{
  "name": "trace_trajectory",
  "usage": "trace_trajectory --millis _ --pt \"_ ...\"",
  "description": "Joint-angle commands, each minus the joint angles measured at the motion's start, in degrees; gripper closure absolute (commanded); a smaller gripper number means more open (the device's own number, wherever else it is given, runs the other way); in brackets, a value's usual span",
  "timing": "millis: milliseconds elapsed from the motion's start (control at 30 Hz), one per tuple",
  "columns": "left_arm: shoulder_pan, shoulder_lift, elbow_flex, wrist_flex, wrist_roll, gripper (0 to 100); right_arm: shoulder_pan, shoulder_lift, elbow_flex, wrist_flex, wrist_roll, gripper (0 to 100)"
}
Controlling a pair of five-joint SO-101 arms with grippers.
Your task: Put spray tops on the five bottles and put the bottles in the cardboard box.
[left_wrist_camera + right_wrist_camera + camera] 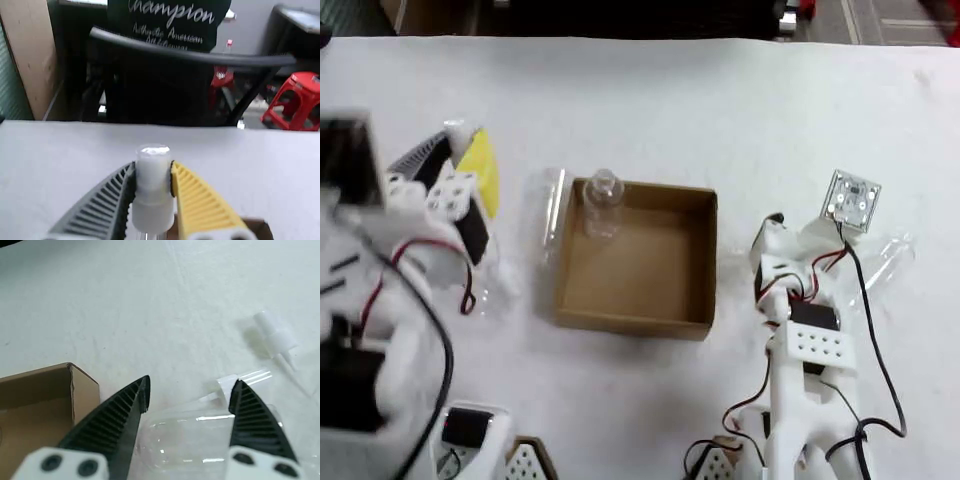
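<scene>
My left gripper (152, 182) is shut on a white spray top (151, 175), held upright between its grey and yellow fingers; a bit of clear plastic shows just under it. In the high view this gripper (460, 140) hovers left of the cardboard box (640, 322). A clear bottle (603, 205) with no top stands in the box's far left corner. My right gripper (191, 385) is open, its black fingers on either side of a clear bottle (200, 440) lying on the table. A loose spray top (272, 337) lies beyond it.
Another clear bottle (552, 205) lies just outside the box's left wall. A clear bottle (885, 258) lies to the right of the right arm (805, 340). A corner of the box (35, 390) is close beside the right gripper. A person sits behind a chair (190, 55) past the far edge.
</scene>
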State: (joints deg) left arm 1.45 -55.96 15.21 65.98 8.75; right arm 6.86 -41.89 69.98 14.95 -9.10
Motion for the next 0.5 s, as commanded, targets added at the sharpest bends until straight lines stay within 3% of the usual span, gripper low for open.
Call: trace_trajectory --millis 0,133,333,467 --pt "0.75 -11.47 12.75 -19.87 -0.35 98 -0.22 0.13 -0.26 -1.36 0.18 76.5" --pt "1.36 -11.30 16.88 -29.54 -0.26 98 -0.31 0.13 -0.18 -1.36 0.18 76.5" --pt "11.65 -2.68 16.70 -37.71 -0.35 98 -0.31 0.13 1.58 -5.41 0.18 76.5" --pt "13.76 5.93 15.56 -44.84 -0.35 98 -0.22 0.13 2.81 -8.31 0.18 76.5"
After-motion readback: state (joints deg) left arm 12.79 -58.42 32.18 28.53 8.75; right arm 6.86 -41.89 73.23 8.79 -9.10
